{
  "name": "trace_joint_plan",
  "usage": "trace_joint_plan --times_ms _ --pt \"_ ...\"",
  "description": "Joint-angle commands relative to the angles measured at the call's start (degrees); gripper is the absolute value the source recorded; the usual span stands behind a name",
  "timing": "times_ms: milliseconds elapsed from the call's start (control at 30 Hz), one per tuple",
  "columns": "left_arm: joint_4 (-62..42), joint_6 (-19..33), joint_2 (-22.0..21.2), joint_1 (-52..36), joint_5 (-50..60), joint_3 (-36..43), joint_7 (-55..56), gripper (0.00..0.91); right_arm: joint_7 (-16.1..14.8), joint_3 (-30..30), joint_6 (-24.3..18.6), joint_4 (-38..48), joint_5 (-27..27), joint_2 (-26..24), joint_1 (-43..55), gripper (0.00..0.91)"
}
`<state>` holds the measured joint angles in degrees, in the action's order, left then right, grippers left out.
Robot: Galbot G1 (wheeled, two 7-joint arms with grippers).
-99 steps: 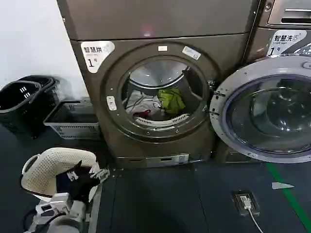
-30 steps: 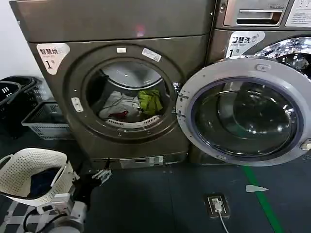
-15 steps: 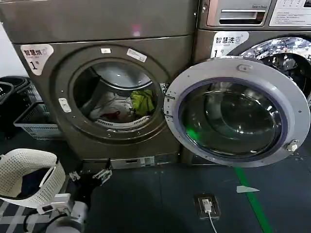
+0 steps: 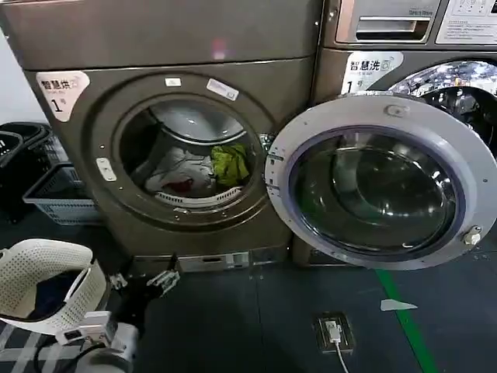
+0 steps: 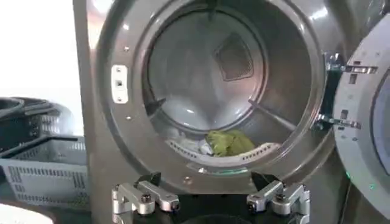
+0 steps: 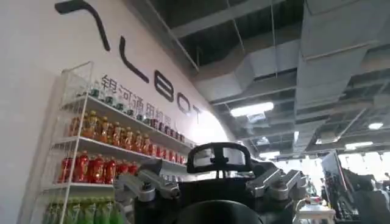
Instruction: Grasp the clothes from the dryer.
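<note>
Our left tool (image 5: pixel 210 199) is hanging low before the dryer (image 4: pixel 175 54), fingers spread wide, holding nothing. Our right tool (image 6: pixel 210 185) is pointing up toward the ceiling, also wide and holding nothing. We are judging the task under way: the door (image 4: pixel 380 183) is standing open, a dark garment already in the basket. The clothes (image 4: pixel 198 169) are lying inside the drum, lime-green piece on top. A white mesh basket (image 4: pixel 43 276) is waiting beside our left arm.

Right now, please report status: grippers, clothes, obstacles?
Left gripper open, low before the dryer. Clothes inside the drum. Door open, nothing blocking.
</note>
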<state>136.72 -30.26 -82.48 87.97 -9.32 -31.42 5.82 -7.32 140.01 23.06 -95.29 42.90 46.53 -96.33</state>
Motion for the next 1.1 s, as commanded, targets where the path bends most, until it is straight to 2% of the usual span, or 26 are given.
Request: trace_joint_plan --times_ms 33,1100 --pt "0.18 0.06 0.14 0.02 0.02 0.04 -0.01 0.907 -0.11 0.18 -0.41 -0.11 0.59 -0.02 -0.05 0.907" --pt "0.08 0.18 0.18 -1.13 -1.41 -0.77 -0.21 0.907 -0.99 0.31 -1.04 -1.52 0.89 0.81 -0.39 0.907"
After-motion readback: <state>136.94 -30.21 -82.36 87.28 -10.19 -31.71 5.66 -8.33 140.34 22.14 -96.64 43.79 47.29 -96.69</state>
